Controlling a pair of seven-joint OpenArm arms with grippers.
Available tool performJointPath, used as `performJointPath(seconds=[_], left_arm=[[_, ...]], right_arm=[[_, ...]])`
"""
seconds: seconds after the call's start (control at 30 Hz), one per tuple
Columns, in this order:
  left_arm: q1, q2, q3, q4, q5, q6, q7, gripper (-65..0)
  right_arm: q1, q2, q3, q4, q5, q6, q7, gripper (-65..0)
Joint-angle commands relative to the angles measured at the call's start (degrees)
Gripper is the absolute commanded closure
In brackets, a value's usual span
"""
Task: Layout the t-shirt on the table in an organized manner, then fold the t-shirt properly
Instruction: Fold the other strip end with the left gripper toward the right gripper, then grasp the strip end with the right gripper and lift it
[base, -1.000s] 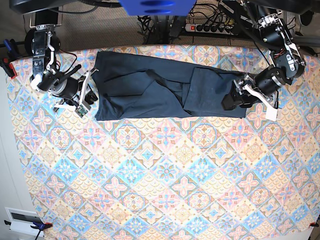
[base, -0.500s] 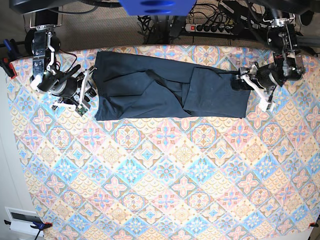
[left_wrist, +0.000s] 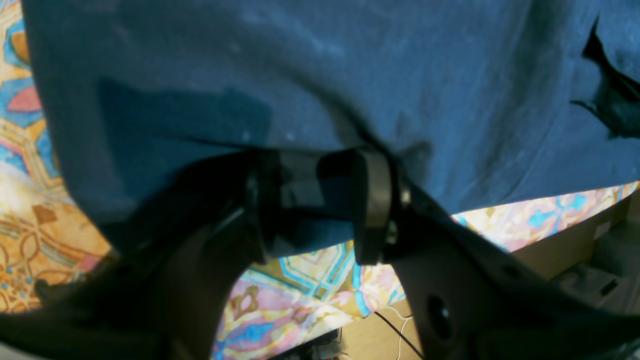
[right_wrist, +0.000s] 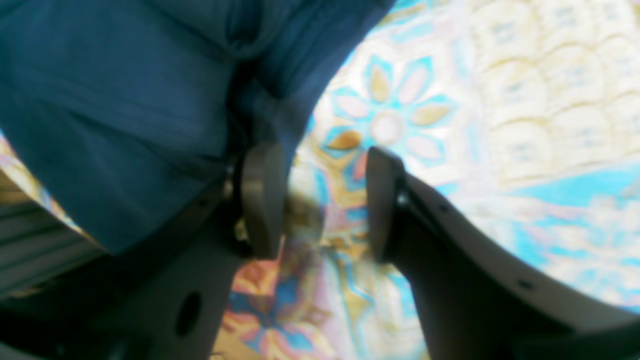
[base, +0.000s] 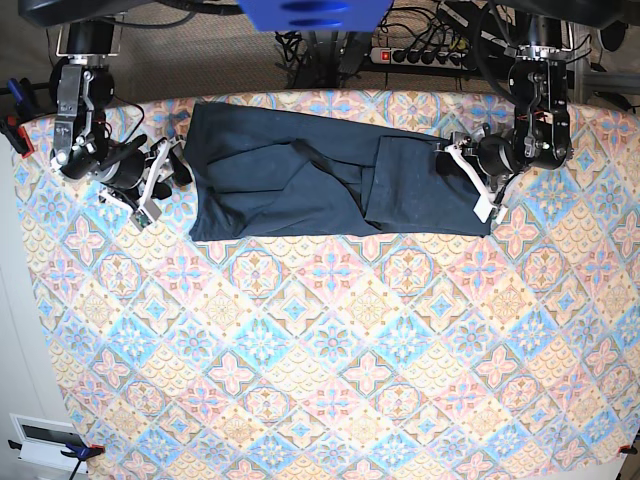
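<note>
Though rumpled through the middle, t-shirt (base: 300, 175) laid out as a long dark band on the far part of the table (base: 330, 350), close to the far edge, well clear of the near edge. Long axis running left to right in the base view, slightly tilted, left end a little farther back than right end. Left end squared off; right end squared too, with a folded panel overlapping toward the right and a diagonal crease plus a narrow strap-like fold near centre. Cannot tell which end carries the neck. Left gripper (left_wrist: 317, 200) at the shirt's right end, near the far right corner of the cloth: jaws partly apart, straddling the fabric edge, cloth lying between the pads and draped over one finger (left_wrist: 372, 200); no tight pinch visible. Right gripper (right_wrist: 320, 200) at the shirt's left end: jaws standing well apart, only patterned tablecloth showing in the gap, nothing held; shirt edge bunched just beside and behind one finger (right_wrist: 262, 200), possibly touching it, blurred.
</note>
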Motion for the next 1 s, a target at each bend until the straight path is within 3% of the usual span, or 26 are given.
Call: performJointPath(seconds=[0.0, 0.13, 0.33, 0.5, 0.7, 0.97], left_arm=[[-0.5, -0.6, -0.3, 0.9, -0.6, 0.0, -0.6, -22.1], [-0.5, -0.6, -0.4, 0.9, -0.7, 0.0, -0.6, -22.1], [-0.4, -0.6, -0.4, 0.9, -0.9, 0.0, -0.6, -22.1], [-0.4, -0.6, -0.4, 0.9, -0.8, 0.0, -0.6, -22.1], [-0.4, -0.6, -0.4, 0.9, -0.8, 0.0, -0.6, -22.1], [-0.6, -0.7, -0.4, 0.9, -0.9, 0.0, -0.6, -22.1]], right_arm=[[0.6, 0.9, 0.6, -0.5, 2.4, 0.2, 0.8, -25.9], [0.6, 1.0, 0.5, -4.6, 8.2, 0.2, 0.8, -27.2], [0.7, 1.0, 0.6, -9.9, 14.9, 0.2, 0.8, -34.3], [3.0, 1.0, 0.6, -13.1, 16.0, 0.2, 0.8, -35.2], [4.8, 1.0, 0.2, -15.2, 21.6, 0.2, 0.8, -35.2], [4.5, 0.1, -0.8, -15.2, 21.7, 0.2, 0.8, -35.2]])
